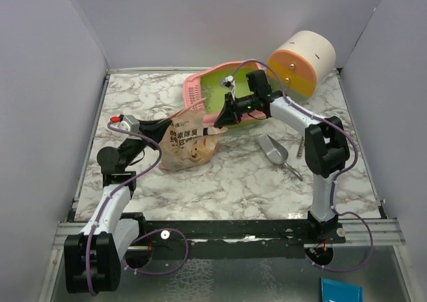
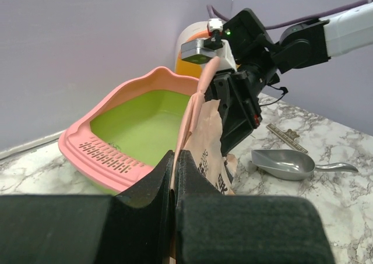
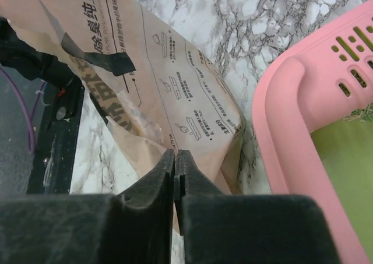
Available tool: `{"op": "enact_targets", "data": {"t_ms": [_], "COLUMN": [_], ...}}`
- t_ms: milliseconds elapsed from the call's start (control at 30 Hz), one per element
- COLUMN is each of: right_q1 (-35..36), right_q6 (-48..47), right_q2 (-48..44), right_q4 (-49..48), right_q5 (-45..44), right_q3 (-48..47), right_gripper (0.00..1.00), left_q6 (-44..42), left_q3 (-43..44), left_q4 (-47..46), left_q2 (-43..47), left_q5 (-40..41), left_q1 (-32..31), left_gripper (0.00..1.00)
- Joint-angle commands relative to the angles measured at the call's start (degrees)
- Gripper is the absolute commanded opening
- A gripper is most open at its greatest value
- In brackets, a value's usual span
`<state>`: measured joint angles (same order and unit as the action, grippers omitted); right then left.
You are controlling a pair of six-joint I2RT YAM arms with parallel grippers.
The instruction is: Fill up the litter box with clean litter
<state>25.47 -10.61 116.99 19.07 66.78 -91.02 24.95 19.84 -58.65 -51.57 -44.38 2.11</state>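
The pink litter box [image 1: 200,89] with its green inside lies at the back middle, its slotted grille facing the pouch. The tan pouch [image 1: 190,142] stands just in front of it, held between both arms. My left gripper [image 1: 167,125] is shut on the pouch's left top edge [image 2: 205,144]. My right gripper [image 1: 223,119] is shut on its right top edge [image 3: 169,89]. In the left wrist view the litter box [image 2: 87,144] is just beyond the pouch. In the right wrist view its pink rim [image 3: 291,118] is to the right. A little litter is in the box near its grille; the rest is hidden in the pouch.
A grey metal scoop [image 1: 275,150] lies on the marble table right of the pouch, also in the left wrist view [image 2: 285,163]. The white-orange-yellow round cabinet [image 1: 301,62] stands at the back right behind the litter box. Walls enclose three sides.
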Motion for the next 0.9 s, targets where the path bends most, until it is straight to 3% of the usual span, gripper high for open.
{"op": "enact_targets", "data": {"t_ms": [0, 167, 367, 633, 733, 867], "right_q1": [1.45, 2.4, 4.06, 6.52, 6.59, 6.77], "right_q6": [-0.07, 2.71, 8.02, 7.2, 6.17, 2.03], "right_q2": [-7.09, -14.55, -25.4, -28.11, -23.95, -17.93], "right_q4": [1.01, -3.1, -15.37, -15.73, -11.76, -5.4], "right_q5": [-7.65, -16.41, -23.68, -23.98, -22.09, -16.98], "right_q3": [3.49, 9.53, 21.13, 23.64, 18.49, 9.04], "right_gripper": [0.01, 0.01, 0.01, 0.02, 0.35, 0.55], "left_q6": [-1.91, -2.37, -3.33, -3.1, -2.16, -2.81], "left_q3": [4.55, 4.58, 4.23, 6.43, 6.26, 5.32], "left_q4": [-9.38, -8.04, -7.92, -8.82, -9.55, -9.58], "left_q2": [0.64, 0.85, 0.16, -2.12, -1.7, -0.21], "left_q5": [5.04, 7.32, 10.82, 9.5, 7.72, 7.31], "left_q1": [-0.09, -0.11, -0.09, -0.09, -0.13, -0.09], "left_gripper": [0.0, 0.0, 0.0, 0.0, 0.0, 0.0]}}
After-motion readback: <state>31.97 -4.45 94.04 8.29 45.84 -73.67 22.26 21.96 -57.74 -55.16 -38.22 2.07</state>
